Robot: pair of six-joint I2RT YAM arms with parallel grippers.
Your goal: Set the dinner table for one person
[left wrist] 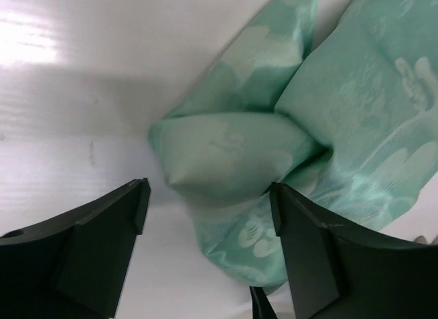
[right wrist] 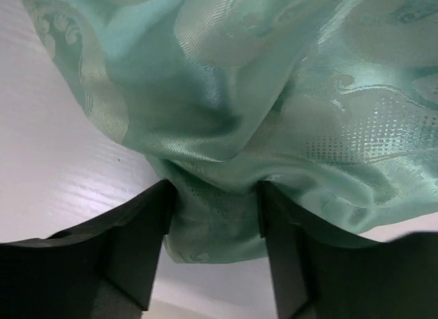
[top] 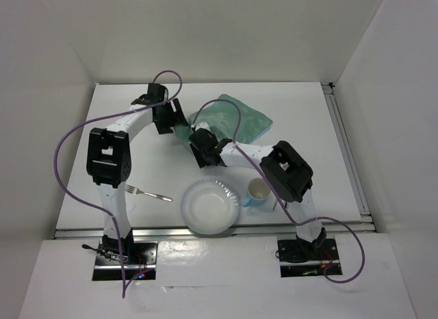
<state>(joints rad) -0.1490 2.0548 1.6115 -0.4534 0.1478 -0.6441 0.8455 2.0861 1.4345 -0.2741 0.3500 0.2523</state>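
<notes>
Dinner table (top: pixel 301 107) beneath the jaws: left jaws wide apart at green cloth mat (top: pixel 246 117), right jaws closing on it.

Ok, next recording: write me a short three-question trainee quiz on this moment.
1. True or false: the fork lies between the paper plate and the left arm.
2. Which lies between the left gripper's open fingers? A plate, B green cloth mat, C fork.
3. Name the thing standing between the plate and the right arm.
Key: 1 true; 2 B; 3 the blue cup.
</notes>
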